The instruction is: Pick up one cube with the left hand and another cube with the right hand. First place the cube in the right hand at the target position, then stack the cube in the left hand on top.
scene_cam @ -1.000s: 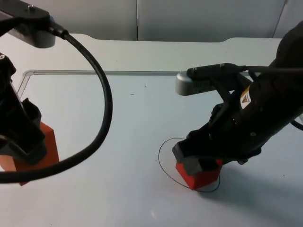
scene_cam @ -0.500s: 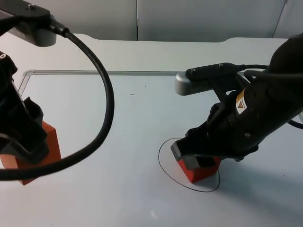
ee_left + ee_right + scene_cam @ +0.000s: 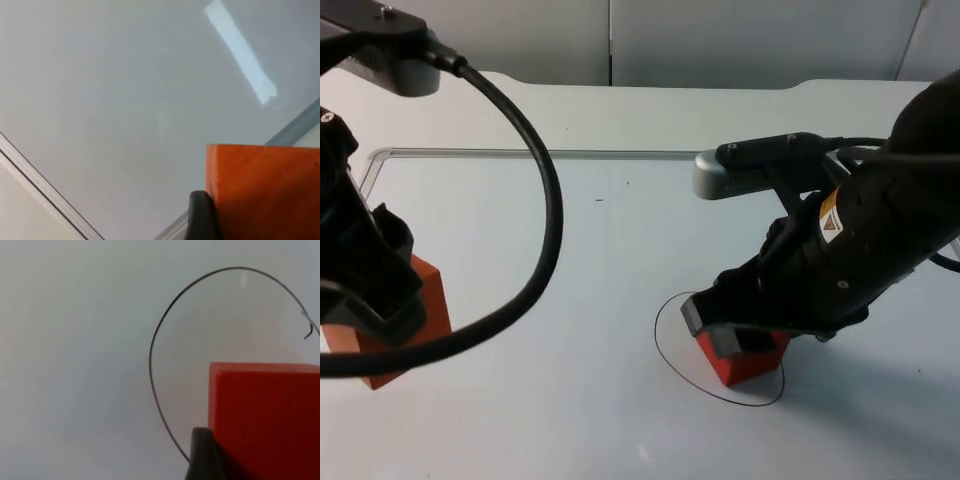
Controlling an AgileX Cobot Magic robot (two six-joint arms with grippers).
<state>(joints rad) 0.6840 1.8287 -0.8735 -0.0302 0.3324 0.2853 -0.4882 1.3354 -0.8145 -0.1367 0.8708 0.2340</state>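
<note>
I saw no readable writing on the red cube (image 3: 740,362), which sat inside the drawn circle (image 3: 665,350) with the right gripper (image 3: 735,345) clamped on it. The left gripper (image 3: 380,310) gripped the orange cube (image 3: 420,320) above the white table (image 3: 600,260).

There are 2 cubes: a red cube (image 3: 743,362) low and right of centre in the top view, its bottom sitting inside a thin black drawn circle (image 3: 670,352) on the white table, its top hidden under the right arm. In the right wrist view that red cube (image 3: 267,415) shows a flat, plain face, with the circle's line (image 3: 156,340) curving round it. An orange cube (image 3: 420,315) sits at the left edge of the top view, partly hidden by the left arm, and the left wrist view shows its smooth orange face (image 3: 267,192) close up.
</note>
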